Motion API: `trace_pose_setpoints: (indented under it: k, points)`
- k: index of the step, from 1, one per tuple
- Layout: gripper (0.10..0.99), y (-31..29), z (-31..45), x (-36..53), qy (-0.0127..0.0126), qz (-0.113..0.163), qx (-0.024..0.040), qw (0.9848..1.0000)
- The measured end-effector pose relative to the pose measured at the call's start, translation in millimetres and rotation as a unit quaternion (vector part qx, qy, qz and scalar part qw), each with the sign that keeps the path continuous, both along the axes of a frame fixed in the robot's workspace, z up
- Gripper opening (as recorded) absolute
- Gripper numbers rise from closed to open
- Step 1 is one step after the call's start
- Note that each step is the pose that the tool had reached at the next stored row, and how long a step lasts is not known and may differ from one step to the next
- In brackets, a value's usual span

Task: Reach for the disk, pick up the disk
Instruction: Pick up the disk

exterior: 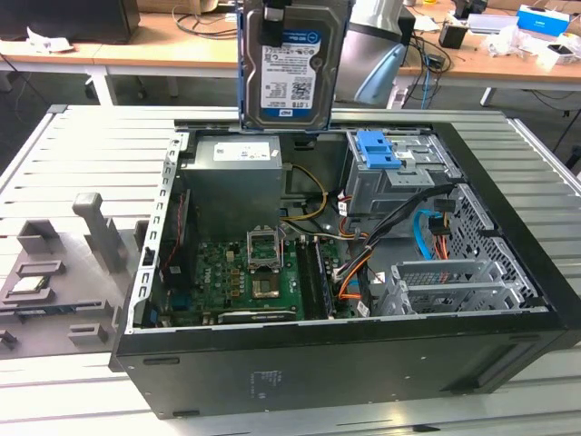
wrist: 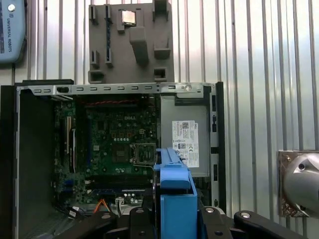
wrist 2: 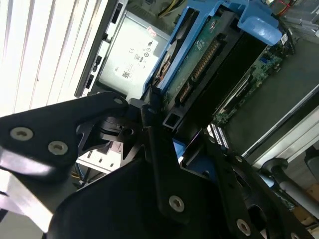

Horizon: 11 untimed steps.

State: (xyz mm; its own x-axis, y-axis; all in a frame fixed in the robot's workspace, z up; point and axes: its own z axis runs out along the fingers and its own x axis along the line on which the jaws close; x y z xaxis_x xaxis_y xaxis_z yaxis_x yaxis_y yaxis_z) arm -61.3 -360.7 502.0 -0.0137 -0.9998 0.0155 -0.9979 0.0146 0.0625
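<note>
The disk [exterior: 290,64] hangs upright high above the open computer case [exterior: 345,363], its white-and-blue label facing the exterior camera and its blue rail frame along the edges. In both wrist views my gripper [wrist: 175,219] is shut on it. The blue frame [wrist: 174,196] stands between the black fingers [wrist: 142,216]. In the second wrist view the disk's green circuit board [wrist 2: 209,55] and blue rail run out from my gripper [wrist 2: 169,134]. My arm [exterior: 374,50] is behind the disk.
Below sit the grey power supply [exterior: 236,173], the motherboard [exterior: 245,272] and a blue latch piece on a grey metal cage [exterior: 386,150]. A grey holder [exterior: 54,272] with a processor chip [exterior: 27,283] lies on the slatted table [exterior: 91,145] at the exterior view's left.
</note>
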Motion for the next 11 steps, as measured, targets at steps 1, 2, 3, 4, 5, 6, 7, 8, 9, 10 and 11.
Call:
trace_pose_setpoints:
  k: [1, 2, 3, 4, 5, 6, 7, 8, 9, 10, 11]
  points:
    - [0.369, 0.0, 0.0, 3.0, 0.0001, 0.0, 0.0, 1.0]
    - [0.369, 0.0, 0.0, 6.4, 0.0001, 0.0, 0.0, 1.0]
    - [0.369, 0.0, 0.0, 9.4, 0.0002, 0.0, 0.0, 1.0]
    - [0.369, 0.0, 0.0, 12.1, 0.0002, 0.0, 0.0, 1.0]
    - [0.369, 0.0, 0.0, 14.8, 0.0003, 0.0, 0.0, 1.0]
    - [0.369, 0.0, 0.0, 19.0, 0.0003, 0.0, 0.0, 1.0]
    - [0.369, 0.0, 0.0, 21.7, 0.0003, 0.0, 0.0, 1.0]
    - [0.369, 0.0, 0.0, 24.8, 0.0004, 0.0, 0.0, 1.0]
    - [0.369, 0.1, 0.0, 28.9, 0.0005, 0.0, 0.0, 1.0]
    - [0.369, 0.1, 0.0, 33.3, 0.0006, 0.0, 0.0, 1.0]
    - [0.369, 0.1, 0.0, 38.8, 0.0007, 0.0, 0.0, 1.0]
